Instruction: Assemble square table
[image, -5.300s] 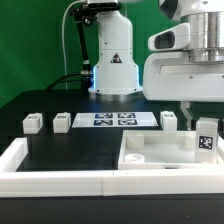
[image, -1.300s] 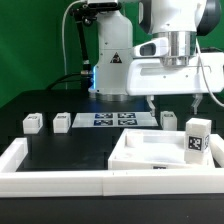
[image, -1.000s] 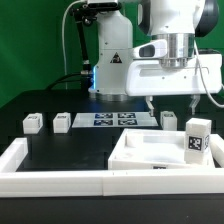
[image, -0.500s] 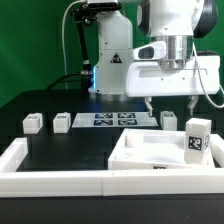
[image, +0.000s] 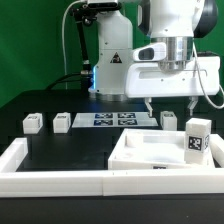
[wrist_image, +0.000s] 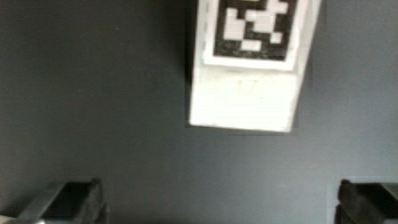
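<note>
Exterior view, nearest first: a white rail (image: 60, 168) borders the black table surface (image: 70, 142). Just behind it, at five o'clock from the picture's centre, the square tabletop slab (image: 150, 150) lies flat. An upright leg (image: 196, 140) stands at the slab's three-o'clock corner; whether it is seated in a hole I cannot tell.

Farther back runs a row. The first loose leg (image: 33, 123) and the second loose leg (image: 61, 121) sit at nine o'clock. The marker board (image: 113, 119) is near the centre, and the third loose leg (image: 168, 119) sits at three o'clock.

Above that third leg hangs the gripper (image: 170, 102), jaws spread wide but not fully and holding nothing. The wrist view shows what I take to be the same third loose leg (wrist_image: 249, 70) on the dark surface, with the fingertips (wrist_image: 71, 200) apart from it. The robot base (image: 113, 60) stands farthest, at twelve o'clock.

The parts look like hard, smooth plastic: probably light, stiff and a little slippery, not fragile. A leg is best pinched across its flat sides, near mid-length for balance. The slab looks too broad for the jaws, so it is better taken by its raised edge or nudged along.
</note>
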